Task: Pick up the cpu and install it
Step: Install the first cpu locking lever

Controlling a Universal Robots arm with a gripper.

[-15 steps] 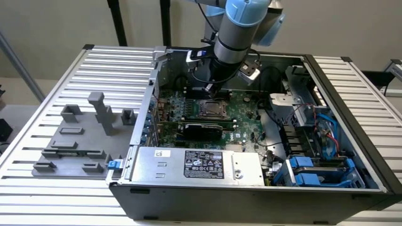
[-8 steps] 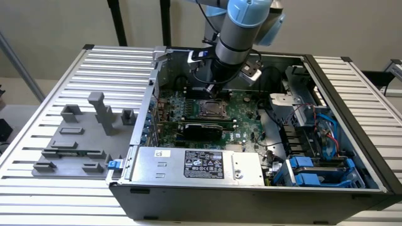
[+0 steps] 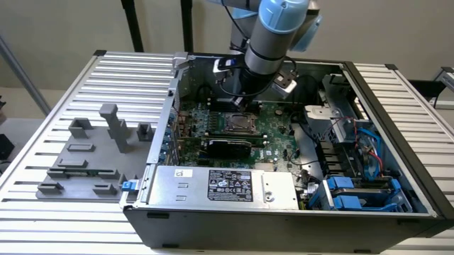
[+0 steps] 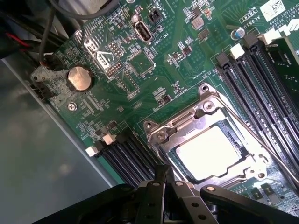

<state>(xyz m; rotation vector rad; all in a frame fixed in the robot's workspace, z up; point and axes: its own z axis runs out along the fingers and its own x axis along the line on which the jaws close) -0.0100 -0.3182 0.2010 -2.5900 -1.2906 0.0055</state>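
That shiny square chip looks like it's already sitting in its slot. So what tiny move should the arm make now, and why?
Probably a short, straight lift away from the board. The cpu already lies flat inside the metal-framed socket, and the gripper is shut just beside the frame, holding nothing that I can see. Rising straight up would likely avoid nudging the chip or the memory slots next to the fingers.

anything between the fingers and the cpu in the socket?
Wrist view: nothing but the metal socket frame edge. The shut gripper sits just off the cpu, holding nothing.
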